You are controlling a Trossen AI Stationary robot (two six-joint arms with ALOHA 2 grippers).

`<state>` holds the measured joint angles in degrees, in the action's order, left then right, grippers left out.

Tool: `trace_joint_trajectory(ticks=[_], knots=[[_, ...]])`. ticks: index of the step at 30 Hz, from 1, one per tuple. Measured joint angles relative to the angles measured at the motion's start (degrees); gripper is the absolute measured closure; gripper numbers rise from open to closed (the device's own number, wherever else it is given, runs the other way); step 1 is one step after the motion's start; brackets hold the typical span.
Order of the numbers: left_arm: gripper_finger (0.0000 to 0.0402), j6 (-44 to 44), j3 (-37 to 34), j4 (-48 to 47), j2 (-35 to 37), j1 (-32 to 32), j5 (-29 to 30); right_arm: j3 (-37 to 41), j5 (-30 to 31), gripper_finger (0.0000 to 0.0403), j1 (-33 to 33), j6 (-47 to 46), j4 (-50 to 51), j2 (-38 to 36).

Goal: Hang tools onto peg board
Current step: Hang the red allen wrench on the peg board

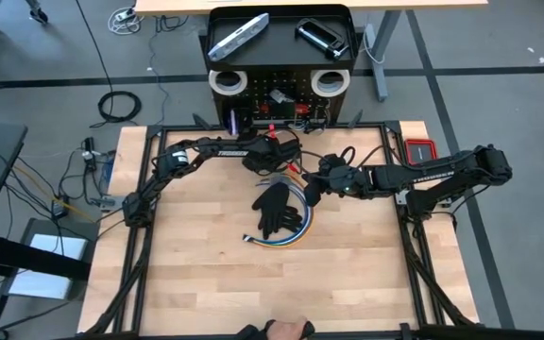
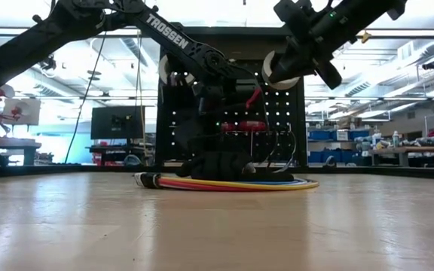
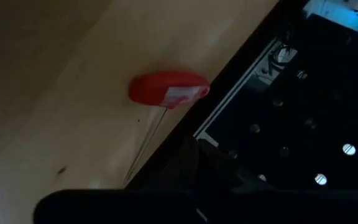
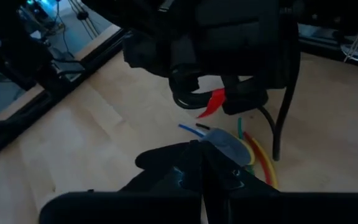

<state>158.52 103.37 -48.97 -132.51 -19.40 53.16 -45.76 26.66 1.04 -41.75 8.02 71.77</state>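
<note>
left gripper (image 1: 280, 151): pressed together, near peg board (image 1: 280, 94) | right gripper (image 1: 312, 185): pressed together, above black glove (image 1: 277, 210) | coloured cables (image 1: 296, 229) under glove

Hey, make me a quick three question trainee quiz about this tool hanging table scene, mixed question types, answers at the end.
1. True or false: the silver-grey flat bar lies on the wooden table.
2. Multiple choice: the black work glove rests on A) a coil of coloured cables, B) a white tape roll, C) the floor.
3. Fill in: both grippers' fingers are ____.

Key: 1 false, it lies on the shallow tray atop the black perforated peg board. 2 A. 3 shut, left gripper and right gripper.
</note>
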Motion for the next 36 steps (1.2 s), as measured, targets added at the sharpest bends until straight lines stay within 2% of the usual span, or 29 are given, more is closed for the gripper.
trace_joint_trajectory(ticks=[9, 19, 27, 32, 36], knots=[[0.0385, -4.9, -0.1, -2.6, 0.0, -0.1, -2.5, 0.0, -0.9, 0.0394, 0.0, -0.1, -0.7, 0.0], [0.0385, -27.0, -0.1, -1.9, 0.0, -1.8, -6.9, 0.0, -1.4, 0.0394, -0.3, 1.7, -0.7, 0.0], [0.0393, -40.8, 0.0, -1.9, 0.0, -2.5, -10.2, 0.0, -1.5, 0.0394, -0.4, 1.6, -0.7, 0.0], [0.0395, -46.1, 0.0, -2.7, 0.2, -3.3, -13.7, 0.0, -2.9, 0.0394, -0.4, 0.8, -0.7, 0.0], [0.0395, -46.3, 0.1, -2.5, 0.3, -3.9, -15.4, 0.0, -4.1, 0.0394, -0.4, -0.6, -0.8, 0.0]])
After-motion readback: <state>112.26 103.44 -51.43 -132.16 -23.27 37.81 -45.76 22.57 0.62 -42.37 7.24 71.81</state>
